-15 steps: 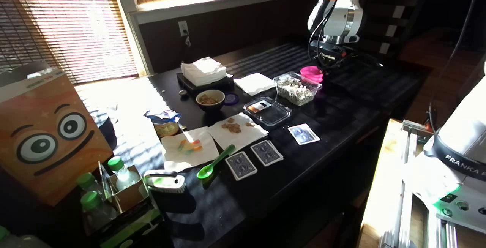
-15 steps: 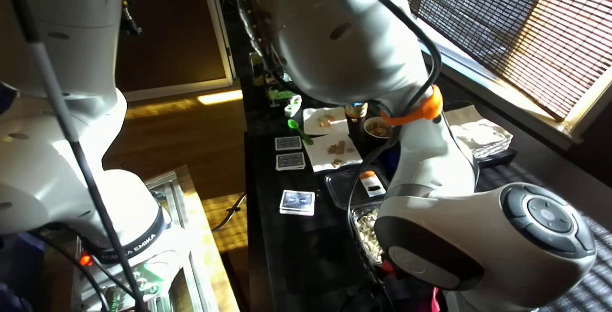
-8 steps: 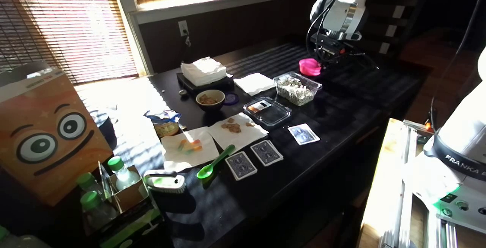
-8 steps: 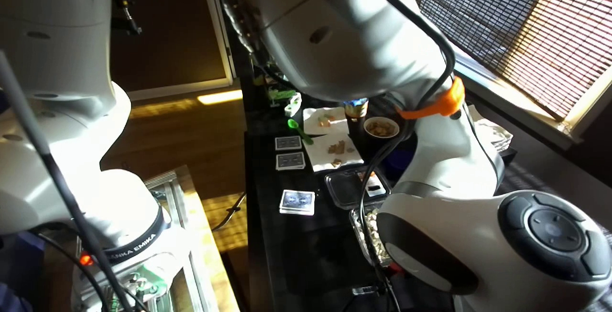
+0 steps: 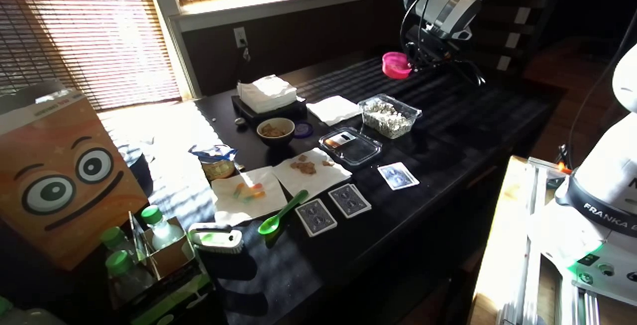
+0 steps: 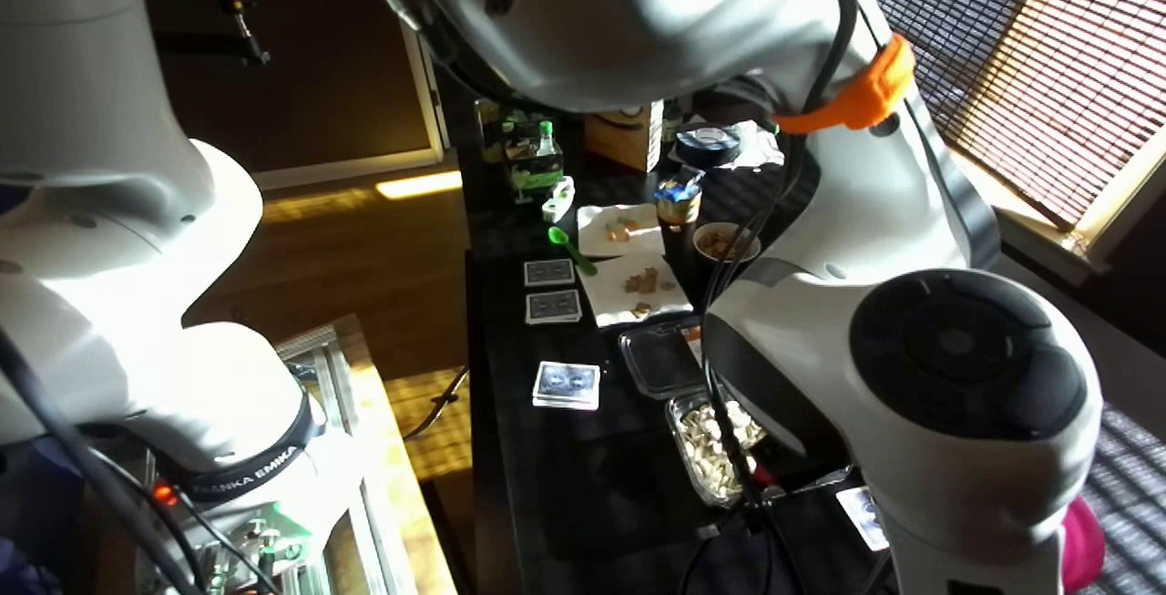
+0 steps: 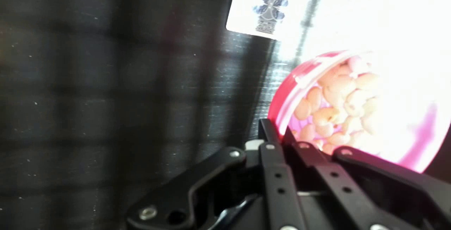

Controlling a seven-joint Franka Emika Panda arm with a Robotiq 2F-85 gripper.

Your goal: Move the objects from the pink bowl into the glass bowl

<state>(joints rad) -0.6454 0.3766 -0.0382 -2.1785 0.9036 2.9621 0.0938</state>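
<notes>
The pink bowl (image 5: 396, 65) is near the far end of the dark table, and part of it shows in the other exterior view (image 6: 1082, 548). In the wrist view the pink bowl (image 7: 286, 94) holds several pale rounded pieces (image 7: 326, 116); its right side is washed out by glare. My gripper (image 7: 277, 126) is shut on the bowl's near rim, one finger inside and one outside. In an exterior view the gripper (image 5: 412, 66) is dark and partly hidden by cables. The glass bowl (image 5: 390, 116), a clear squarish dish, stands apart from it, full of whitish pieces; it also shows in the other exterior view (image 6: 706, 449).
A clear shallow lid (image 5: 351, 147) lies beside the glass bowl. A white napkin (image 5: 334, 109), a napkin stack (image 5: 268, 93) and a dark bowl (image 5: 276, 132) stand behind. Card decks (image 5: 398, 175) lie at the front. One card (image 7: 269, 4) lies near the pink bowl.
My gripper has carried the pink bowl away from the glass bowl, up and toward the far side in an exterior view. The wrist has tilted more. The glass bowl has not moved.
</notes>
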